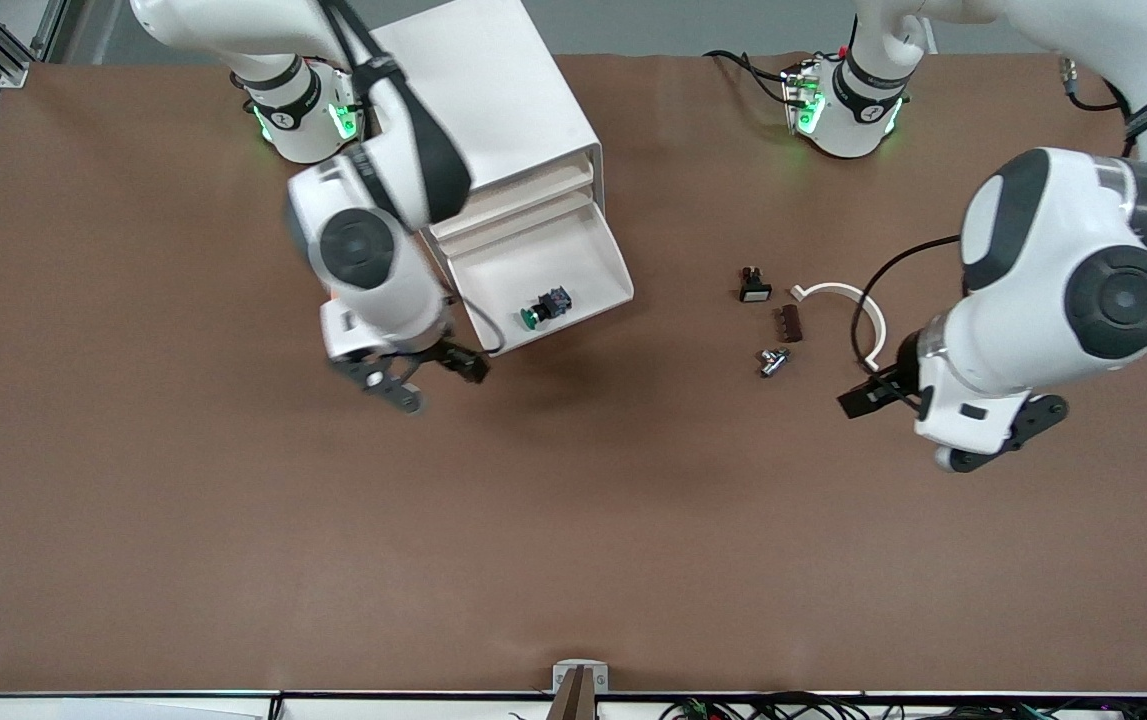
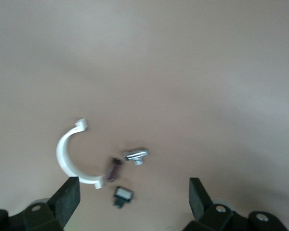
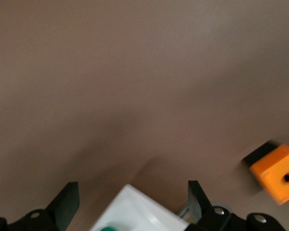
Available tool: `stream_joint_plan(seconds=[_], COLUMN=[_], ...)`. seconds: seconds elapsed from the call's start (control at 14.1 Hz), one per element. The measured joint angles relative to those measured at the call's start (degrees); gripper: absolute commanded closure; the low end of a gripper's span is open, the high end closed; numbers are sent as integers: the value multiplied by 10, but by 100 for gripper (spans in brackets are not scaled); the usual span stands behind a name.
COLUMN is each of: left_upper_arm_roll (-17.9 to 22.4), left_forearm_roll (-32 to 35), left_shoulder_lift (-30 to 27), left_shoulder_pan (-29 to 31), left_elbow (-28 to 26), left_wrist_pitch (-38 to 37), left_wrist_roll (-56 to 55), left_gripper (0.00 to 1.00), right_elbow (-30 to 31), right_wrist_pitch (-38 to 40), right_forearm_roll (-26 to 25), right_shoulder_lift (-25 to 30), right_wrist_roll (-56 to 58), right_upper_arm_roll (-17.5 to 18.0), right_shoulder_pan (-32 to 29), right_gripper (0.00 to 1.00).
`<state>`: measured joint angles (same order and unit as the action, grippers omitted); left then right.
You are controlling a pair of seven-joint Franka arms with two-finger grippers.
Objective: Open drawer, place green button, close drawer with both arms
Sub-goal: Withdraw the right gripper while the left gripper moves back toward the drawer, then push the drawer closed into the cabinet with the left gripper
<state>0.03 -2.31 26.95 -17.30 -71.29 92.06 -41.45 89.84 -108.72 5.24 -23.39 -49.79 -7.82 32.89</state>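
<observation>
The lowest drawer [image 1: 588,262] of the white cabinet [image 1: 493,100] is pulled out. The green-capped button [image 1: 545,307] lies in the drawer, near its front wall. My right gripper [image 1: 423,375] is open and empty, over the table just off the drawer's front corner at the right arm's end. The right wrist view shows that corner [image 3: 139,211] and the green cap [image 3: 108,228] between the right gripper's [image 3: 133,188] open fingers. My left gripper [image 1: 943,420] is open and empty over bare table beside the small parts. It also shows in the left wrist view [image 2: 134,187].
Toward the left arm's end lie a black button with white face [image 1: 755,286] [image 2: 123,195], a brown piece [image 1: 790,323] [image 2: 114,169], a metal part [image 1: 773,360] [image 2: 136,155] and a white curved clip [image 1: 848,310] [image 2: 67,159]. An orange cube with a hole [image 3: 277,173] shows only in the right wrist view.
</observation>
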Motion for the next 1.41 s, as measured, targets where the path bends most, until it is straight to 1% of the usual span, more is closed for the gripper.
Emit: stream_joint_plan(seconds=[0.14,0.28,0.49,0.71,0.85,0.92,1.06,1.2,1.41], left_upper_arm_roll=[-35,-54,-59,-59,-60,-60,-61,-62,-64], left_forearm_roll=[0,0,0,0,0,0,-4,-27,-44], left_shoulder_lift=[18,51,99,142,166,177,196,210,215], left_shoulder_pan=[-12,-32,-84,-133,-157,-171,-196,-218,-248], left_elbow=[-13,-18,-20,-21,-22,-22,-23,-28,-38], left_wrist_pitch=[48,93,156,218,236,240,245,248,254], left_wrist_roll=[0,-4,-7,-34,-67,-87,-124,-140,-191], left_gripper=[1,1,1,1,1,1,1,1,1], right_elbow=[-2,-3,-10,-50,-79,-88,-98,-101,-101], right_wrist_pitch=[36,71,128,214,257,266,270,270,258], right_forearm_roll=[0,0,-1,-16,-34,-38,-41,-47,-49], right_shoulder_lift=[22,44,70,79,81,81,84,89,90], right_wrist_roll=[117,230,362,433,456,460,467,472,503], right_upper_arm_roll=[-2,-3,-3,-3,-2,-2,-2,-2,-2], right_shoulder_pan=[-65,-128,-204,-258,-276,-279,-282,-284,-294], right_gripper=[0,0,0,0,0,0,0,0,0])
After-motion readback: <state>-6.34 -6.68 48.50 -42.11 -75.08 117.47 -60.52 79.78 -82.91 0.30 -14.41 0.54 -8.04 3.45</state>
